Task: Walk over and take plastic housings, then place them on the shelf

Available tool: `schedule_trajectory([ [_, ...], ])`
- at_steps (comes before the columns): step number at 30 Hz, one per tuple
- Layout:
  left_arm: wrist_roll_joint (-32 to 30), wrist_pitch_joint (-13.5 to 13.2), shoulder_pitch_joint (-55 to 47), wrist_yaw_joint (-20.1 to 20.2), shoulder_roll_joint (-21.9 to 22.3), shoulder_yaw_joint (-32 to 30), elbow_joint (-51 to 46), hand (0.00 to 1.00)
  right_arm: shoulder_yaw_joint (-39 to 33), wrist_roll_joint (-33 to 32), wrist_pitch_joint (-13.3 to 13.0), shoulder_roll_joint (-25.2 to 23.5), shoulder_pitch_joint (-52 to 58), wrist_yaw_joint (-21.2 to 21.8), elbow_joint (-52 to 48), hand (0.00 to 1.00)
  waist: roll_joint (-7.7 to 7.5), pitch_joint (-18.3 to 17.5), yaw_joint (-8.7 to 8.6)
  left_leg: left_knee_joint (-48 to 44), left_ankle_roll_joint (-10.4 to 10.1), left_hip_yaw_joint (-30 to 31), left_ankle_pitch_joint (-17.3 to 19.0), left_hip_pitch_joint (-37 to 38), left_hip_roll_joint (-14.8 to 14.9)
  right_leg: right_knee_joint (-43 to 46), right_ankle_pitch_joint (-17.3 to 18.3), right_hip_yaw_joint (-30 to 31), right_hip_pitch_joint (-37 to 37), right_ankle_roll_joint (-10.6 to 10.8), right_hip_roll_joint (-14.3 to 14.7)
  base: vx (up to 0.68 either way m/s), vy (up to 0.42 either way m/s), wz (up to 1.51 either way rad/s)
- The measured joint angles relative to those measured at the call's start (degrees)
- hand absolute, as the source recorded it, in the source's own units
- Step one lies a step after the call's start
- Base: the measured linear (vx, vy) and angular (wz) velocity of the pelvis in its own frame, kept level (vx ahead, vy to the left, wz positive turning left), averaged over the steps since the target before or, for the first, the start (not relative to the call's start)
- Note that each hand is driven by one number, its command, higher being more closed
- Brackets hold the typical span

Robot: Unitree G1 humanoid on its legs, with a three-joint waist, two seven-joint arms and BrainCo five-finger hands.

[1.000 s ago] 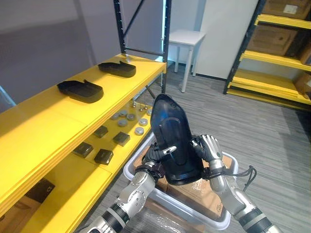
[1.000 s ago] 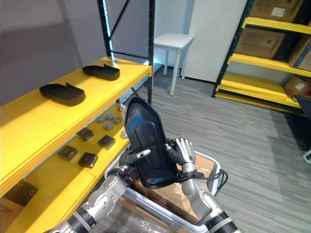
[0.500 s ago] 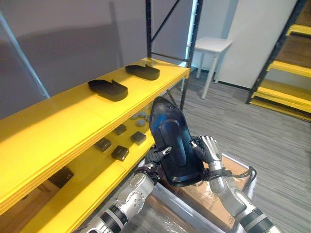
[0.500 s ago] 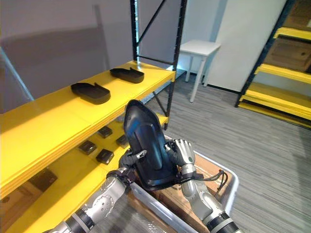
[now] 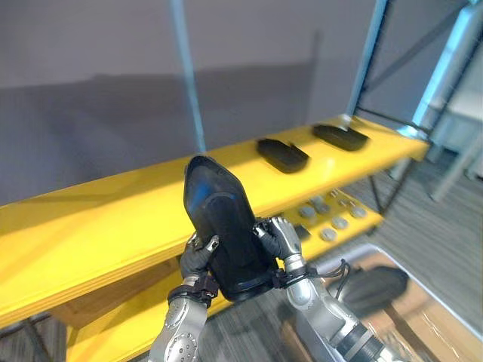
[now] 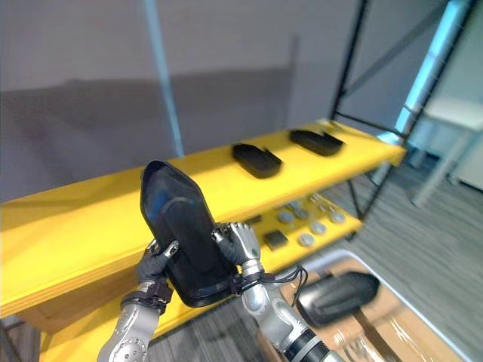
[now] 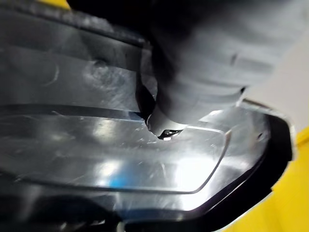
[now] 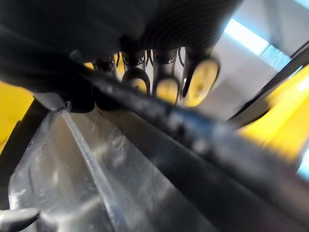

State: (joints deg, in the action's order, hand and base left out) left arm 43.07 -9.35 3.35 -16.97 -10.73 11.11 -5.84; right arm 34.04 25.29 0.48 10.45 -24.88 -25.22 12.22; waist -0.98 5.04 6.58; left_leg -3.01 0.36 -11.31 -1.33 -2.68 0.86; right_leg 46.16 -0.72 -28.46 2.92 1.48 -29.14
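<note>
Both hands grip one housing upright in front of the shelf

Nearest to me, the black plastic housing (image 5: 223,230) stands on end, pointed tip up, between my two hands. My left hand (image 5: 198,260) is clamped on its lower left edge with the thumb across the front face, and my right hand (image 5: 281,240) has its fingers curled round the right edge. Just past them, to the right, another housing (image 5: 375,286) lies in a bin (image 5: 361,247). Beyond that, the yellow shelf (image 5: 113,204) runs across, with round metal parts (image 5: 330,223) on its lower board. Farther along the top board, two more housings (image 5: 283,154) lie flat, one behind the other and apart.
</note>
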Motion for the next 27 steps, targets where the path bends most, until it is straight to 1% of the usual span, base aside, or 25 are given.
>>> schedule_trajectory([
  [1, -1.99, -1.06, -0.03, -0.11, -0.08, -1.26, -0.87, 1.0, -0.04, -0.51, -0.84, -1.23, -0.42, 0.59, 0.27, 0.0, 0.18, 0.15, -0.32, 0.3, 0.39, 4.02, -0.14, 0.02, -0.02, 4.64, 4.98, 5.93, 3.59, 0.38, 4.07, 0.17, 0.001, 1.6],
  [3, -4.56, -1.67, -0.1, -0.15, -0.17, -2.02, -1.81, 1.0, -0.09, -2.01, -1.9, -1.54, -0.48, 1.36, 0.28, 0.0, 0.11, 0.29, -0.82, 0.39, 0.96, 8.42, -0.53, 0.24, -0.51, 3.89, 8.97, 9.12, 5.86, 1.11, 8.31, 0.13, -0.063, 1.54],
  [4, -6.73, -2.04, -0.17, -0.15, -0.59, -2.24, -2.25, 1.0, -0.14, -4.25, -2.99, -1.36, -0.14, 2.98, 0.31, 0.0, 0.13, 0.32, -1.19, 0.52, 1.0, 12.17, -0.67, 0.65, -1.05, -2.62, 11.33, 12.01, 7.19, 1.1, 12.19, 0.13, -0.067, 1.51],
  [5, -7.73, -2.15, -0.17, -0.15, -0.85, -2.29, -2.33, 1.0, -0.21, -5.07, -3.34, -1.37, 0.13, 3.66, 0.3, 0.0, 0.11, 0.3, -1.41, 0.47, 0.74, 13.6, -0.86, 0.67, -1.2, -6.49, 11.74, 14.28, 7.64, 1.52, 14.12, 0.15, -0.1, 1.55],
  [6, -9.03, -2.39, -0.16, -0.12, -1.4, -1.93, -2.31, 1.0, -0.47, -6.25, -3.96, -1.25, 1.01, 4.74, 0.06, 0.0, 0.06, 0.29, -2.05, 0.4, 0.57, 16.21, -0.97, 0.61, -1.71, -14.63, 12.08, 20.29, 8.03, 2.21, 17.61, 0.12, -0.135, 1.37],
  [7, -10.11, -2.38, -0.12, -0.07, -1.74, -1.09, -2.3, 1.0, -1.62, -7.17, -4.49, -1.19, 2.62, 5.92, -0.51, 0.0, -0.33, 0.19, -2.95, 0.41, 0.34, 18.81, -1.11, 0.58, -2.71, -21.46, 11.95, 26.4, 8.18, 2.59, 19.73, 0.12, -0.156, 1.33],
  [8, -10.79, -2.38, -0.11, -0.08, -1.81, -0.55, -2.27, 1.0, -2.2, -7.69, -4.87, -1.23, 3.68, 6.27, -0.89, 0.0, -0.45, 0.18, -3.03, 0.41, 0.32, 19.64, -1.12, 0.6, -3.29, -24.43, 11.68, 28.46, 8.11, 2.97, 20.13, 0.12, -0.185, 1.1],
  [9, -12.71, -2.37, -0.09, -0.08, -2.1, -0.41, -2.31, 1.0, -2.76, -9.06, -5.06, -1.41, 5.66, 6.74, -2.02, 0.0, -1.56, 0.16, -2.94, 0.42, 0.06, 20.59, -1.0, 0.78, -5.1, -28.92, 6.83, 29.61, 8.08, 2.85, 19.46, 0.14, -0.212, 0.65],
  [10, -13.34, -2.35, -0.01, 0.16, -2.52, -0.53, -2.41, 1.0, -2.79, -9.23, -5.06, -1.7, 6.33, 6.85, -2.43, 0.0, -2.63, 0.18, -2.98, 0.45, -0.36, 20.95, -0.68, 0.91, -6.29, -30.46, 2.58, 29.56, 8.06, 2.69, 18.64, 0.18, -0.238, 0.51],
  [11, -17.02, -1.58, -0.22, 0.2, -1.69, -0.62, -2.04, 1.0, -3.18, -10.04, -5.31, -1.46, 8.01, 8.02, -2.52, 0.0, -0.62, 0.34, -2.95, 0.17, -1.61, 20.09, 0.22, 0.88, -4.69, -33.21, 1.94, 28.93, 6.45, 3.94, 19.67, 0.19, -0.203, 0.07],
  [12, -19.02, -1.38, -0.2, 0.22, -1.78, -0.9, -2.14, 1.0, -3.08, -11.48, -5.38, -1.62, 8.62, 8.65, -2.54, 0.0, -0.07, 0.08, -2.71, 0.12, -2.22, 19.6, 0.74, 0.72, -3.14, -36.37, 0.18, 28.77, 5.27, 3.23, 21.16, 0.15, -0.126, -0.15],
  [13, -19.93, -1.32, -0.13, 0.37, -2.01, -1.2, -2.22, 1.0, -3.13, -11.69, -5.41, -1.89, 8.95, 8.98, -2.67, 0.0, -0.1, 0.08, -2.77, 0.13, -2.6, 19.26, 1.15, 0.79, -2.15, -38.77, -0.85, 28.78, 4.28, 2.76, 22.13, 0.16, -0.106, -0.35],
  [14, -22.9, -0.58, 0.44, 0.7, -2.08, -1.8, -2.22, 1.0, -3.64, -13.22, -5.41, -2.16, 10.05, 10.25, -3.67, 0.0, -0.72, 0.13, -3.25, 0.19, -3.58, 19.05, 1.93, 1.08, -0.4, -43.5, -2.99, 28.25, 1.95, 1.84, 23.87, 0.15, -0.104, -0.22],
  [16, -25.55, 0.02, 1.17, 1.05, -1.96, -1.79, -2.21, 1.0, -4.73, -14.39, -5.41, -2.15, 12.04, 11.44, -5.92, 0.0, -0.96, 0.15, -4.24, 0.8, -4.01, 19.09, 2.21, 2.0, 0.73, -45.11, -3.48, 27.95, 0.65, 1.37, 24.97, 0.14, -0.094, -0.09],
  [19, -28.41, 1.17, 4.99, 1.47, -2.02, -1.62, -1.2, 1.0, -7.67, -17.34, -5.41, -2.02, 14.77, 13.6, -10.76, 0.0, -0.95, 0.14, -5.0, 1.19, -4.36, 19.02, 2.46, 2.28, 1.74, -45.61, -3.57, 27.82, 0.33, 1.23, 25.97, 0.12, -0.056, -0.04],
  [20, -28.72, 1.17, 6.25, 1.52, -2.0, -1.58, -0.43, 1.0, -8.51, -18.11, -5.41, -1.98, 15.17, 14.01, -11.82, 0.0, -0.95, 0.15, -5.14, 1.25, -4.36, 19.0, 2.46, 2.31, 1.82, -45.63, -3.57, 27.81, 0.33, 1.23, 26.05, 0.06, -0.023, -0.02],
  [21, -28.72, 1.31, 8.78, 1.55, -2.01, -1.41, 1.09, 1.0, -9.96, -19.88, -5.4, -1.81, 16.11, 15.02, -14.49, 0.0, -0.95, 0.15, -5.47, 1.37, -4.37, 18.9, 2.46, 2.35, 1.92, -45.65, -3.57, 27.84, 0.36, 1.22, 26.17, 0.04, -0.014, -0.05],
  [22, -28.55, 1.43, 11.94, 1.54, -2.06, -1.76, 3.74, 1.0, -12.28, -23.22, -5.56, -1.46, 17.83, 16.37, -18.75, 0.0, -0.94, 0.15, -5.62, 1.65, -4.39, 18.62, 2.46, 2.35, 1.93, -45.65, -3.56, 28.03, 0.58, 1.22, 26.2, 0.03, -0.01, -0.07],
  [23, -28.32, 1.54, 13.76, 1.26, -2.16, -2.32, 5.5, 1.0, -13.31, -25.63, -6.04, -1.21, 19.06, 17.37, -21.52, 0.0, -0.93, 0.15, -5.71, 1.75, -4.39, 18.46, 2.46, 2.27, 1.92, -45.65, -3.57, 28.19, 0.78, 1.2, 26.21, 0.01, -0.003, -0.14],
  [24, -26.17, 1.76, 17.24, -0.05, -2.29, -5.27, 8.96, 1.0, -14.46, -30.18, -7.69, -0.92, 21.83, 18.75, -27.44, 0.0, -0.93, 0.16, -6.29, 1.81, -4.39, 17.86, 2.46, 1.96, 1.93, -45.65, -3.7, 28.78, 1.33, 1.02, 26.27, 0.01, 0.003, -0.21],
  [25, -24.69, 1.87, 19.4, -1.42, -2.95, -7.88, 11.4, 1.0, -15.29, -32.63, -8.91, -0.92, 23.37, 19.31, -31.11, 0.0, -0.91, 0.17, -7.05, 1.89, -4.39, 17.4, 2.46, 1.85, 1.93, -45.65, -3.76, 29.3, 1.66, 0.94, 26.32, 0.0, 0.003, -0.23],
  [26, -22.76, 2.0, 20.98, -2.76, -4.09, -9.9, 13.25, 1.0, -16.34, -34.65, -9.96, -0.97, 24.03, 19.4, -33.36, 0.0, -0.88, 0.18, -8.18, 2.06, -4.38, 17.2, 2.46, 1.79, 1.93, -45.65, -3.77, 29.49, 1.76, 0.92, 26.33, 0.0, 0.003, -0.18],
  [27, -20.82, 2.31, 22.96, -4.03, -5.53, -11.02, 15.37, 1.0, -18.92, -36.3, -10.95, -0.95, 24.65, 19.3, -35.61, 0.0, -0.89, 0.17, -9.32, 2.56, -4.39, 16.96, 2.45, 1.79, 1.94, -45.65, -3.77, 29.64, 2.05, 0.92, 26.36, 0.0, 0.002, -0.14],
])
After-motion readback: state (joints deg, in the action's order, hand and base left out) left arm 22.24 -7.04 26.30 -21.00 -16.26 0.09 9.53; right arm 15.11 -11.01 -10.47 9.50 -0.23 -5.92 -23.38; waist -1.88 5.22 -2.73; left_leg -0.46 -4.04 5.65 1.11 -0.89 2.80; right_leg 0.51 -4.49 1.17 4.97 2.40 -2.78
